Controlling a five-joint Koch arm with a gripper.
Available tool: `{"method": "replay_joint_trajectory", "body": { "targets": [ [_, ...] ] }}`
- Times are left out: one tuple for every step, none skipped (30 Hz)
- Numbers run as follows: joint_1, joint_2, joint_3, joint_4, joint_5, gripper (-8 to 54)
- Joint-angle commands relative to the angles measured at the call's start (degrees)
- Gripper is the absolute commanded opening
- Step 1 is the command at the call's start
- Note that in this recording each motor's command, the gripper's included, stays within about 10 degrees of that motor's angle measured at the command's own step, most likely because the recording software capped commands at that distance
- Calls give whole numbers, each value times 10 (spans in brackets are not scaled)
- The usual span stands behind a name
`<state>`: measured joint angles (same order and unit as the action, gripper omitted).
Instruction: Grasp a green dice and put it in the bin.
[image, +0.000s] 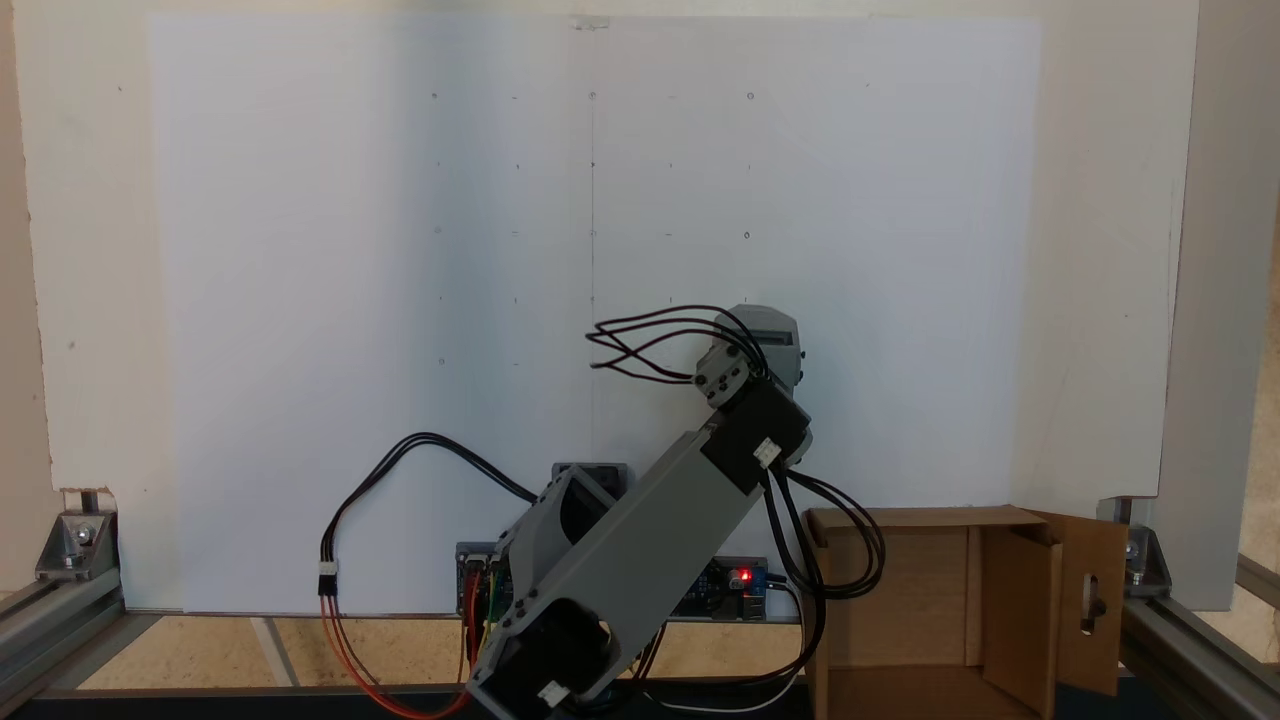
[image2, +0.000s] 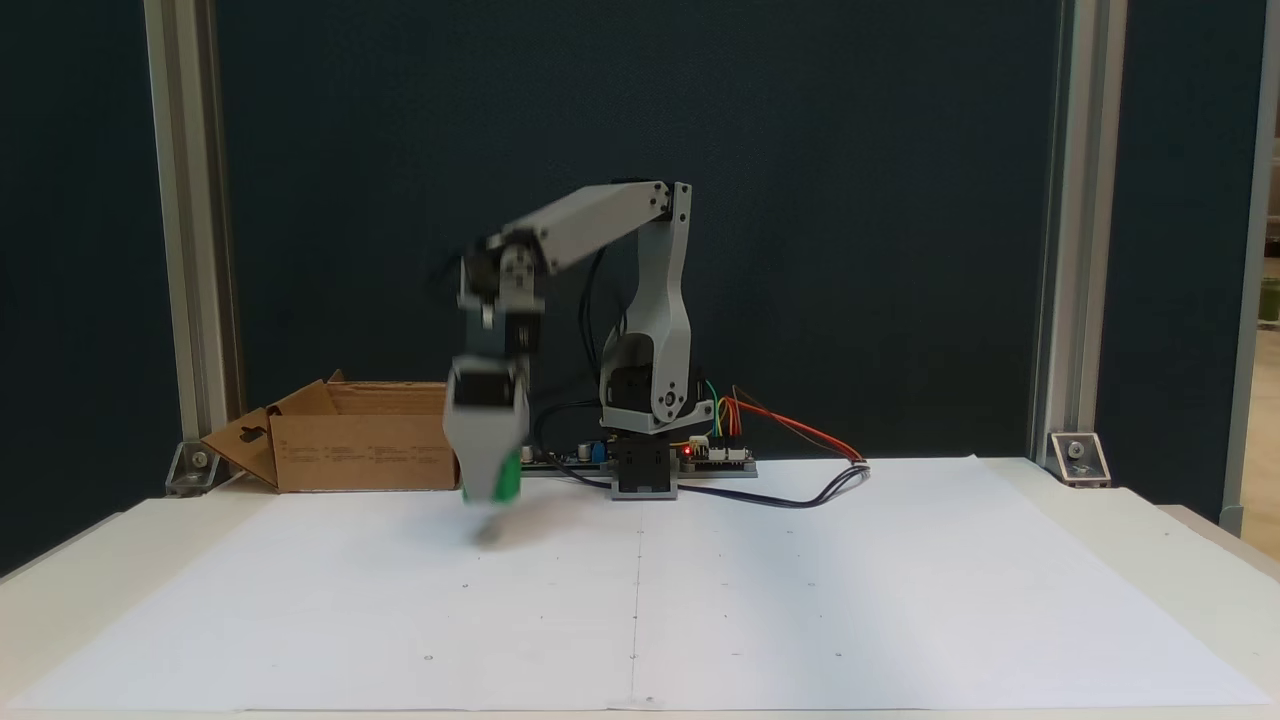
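In a fixed view my gripper points straight down, its tips a little above the white paper, blurred by motion. It is shut on the green dice, which shows as a bright green patch at the lower right of the fingers. The bin, an open brown cardboard box with a keyhole-cut flap, stands behind and to the left of the gripper. From above, the bin sits at the bottom right, and the arm's wrist hangs over the paper up and left of it, covering the dice.
A large white paper sheet covers the table. The arm's base and a circuit board with loose wires stand at the back centre. Aluminium frame posts rise at both rear corners.
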<state>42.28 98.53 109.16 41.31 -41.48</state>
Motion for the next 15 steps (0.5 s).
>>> {"method": "replay_joint_trajectory", "body": {
  "targets": [
    [-19,26,-84,93,96,115],
    [-29,33,-119,124,117,115],
    [-36,34,-153,155,138,115],
    [-45,35,-186,190,160,115],
    [-51,35,-217,224,182,115],
    [-56,35,-247,256,204,115],
    [-58,35,-272,286,225,115],
    [-60,35,-295,315,247,115],
    [-60,35,-313,349,268,115],
    [-57,35,-328,375,291,115],
    [-51,35,-343,381,312,115],
    [-40,35,-355,385,336,115],
    [-26,35,-367,385,339,115],
    [-10,35,-378,385,339,115],
    [11,34,-388,385,339,115]
  ]
}}
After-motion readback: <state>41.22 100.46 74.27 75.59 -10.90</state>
